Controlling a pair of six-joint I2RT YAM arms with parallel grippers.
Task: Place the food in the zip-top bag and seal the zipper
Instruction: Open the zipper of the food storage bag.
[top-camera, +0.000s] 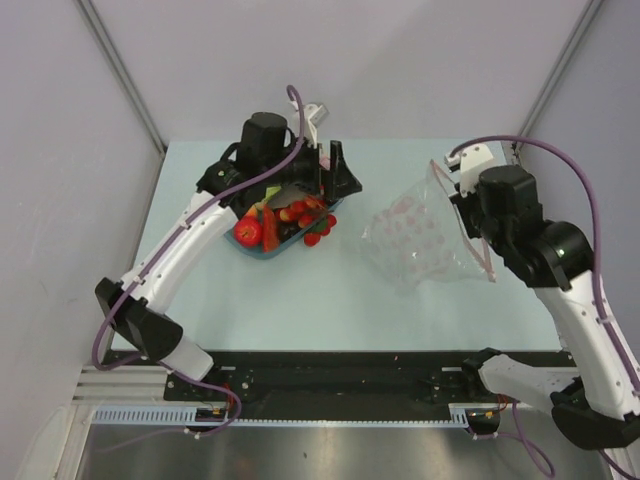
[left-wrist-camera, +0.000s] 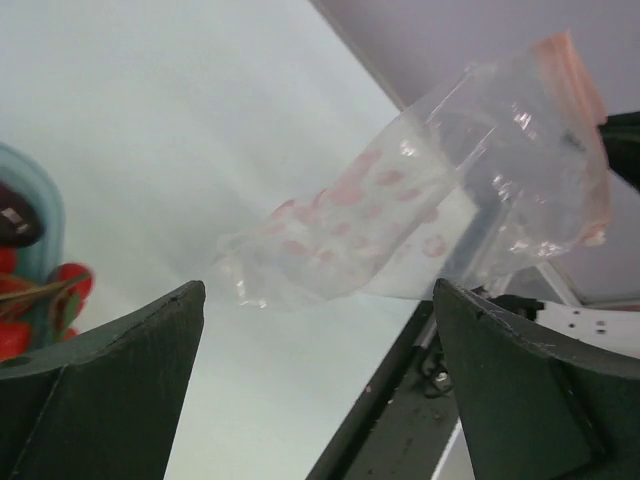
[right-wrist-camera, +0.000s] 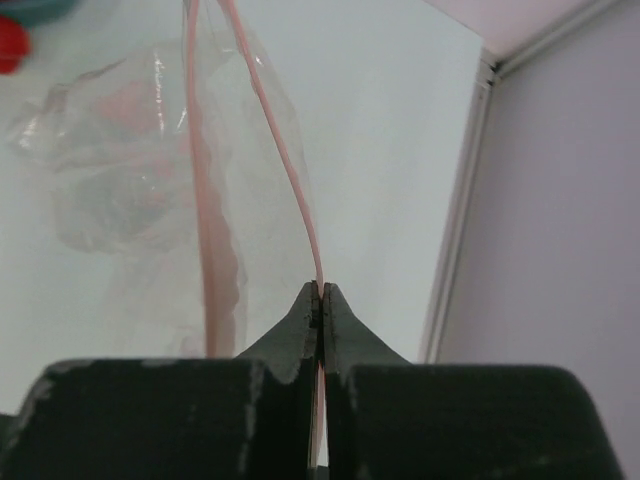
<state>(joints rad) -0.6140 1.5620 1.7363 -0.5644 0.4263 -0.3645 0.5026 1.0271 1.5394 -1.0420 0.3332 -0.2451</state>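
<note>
Right tool (right-wrist-camera: 321, 290) clenched on one lip of the clear crinkly plastic zip-top bag (top-camera: 408, 240), pinching right at the pale pink press-seal zipper strip (right-wrist-camera: 200, 190). That lip raised off the pale blue-green tabletop (top-camera: 300, 300), the bag's closed end hanging above it. Judging by the gap between the two pink lips in the right wrist view, held this way to prop the mouth open for loading. Nothing visible inside the bag. Food all on the left side, well apart from the bag: red round toy apple (top-camera: 247, 232), orange-red pieces and darker shapes heaped in the blue translucent oval tray (top-camera: 272, 251), with small red bits (top-camera: 318, 232) at or just past its rim, cannot tell which. Left tool (left-wrist-camera: 318, 300) spread wide and empty at the tray's far end, its camera looking straight across at the bag. Probably poised to take a first piece and carry it over. Zipper not yet pressed shut, sensibly left until the loading is done.
</note>
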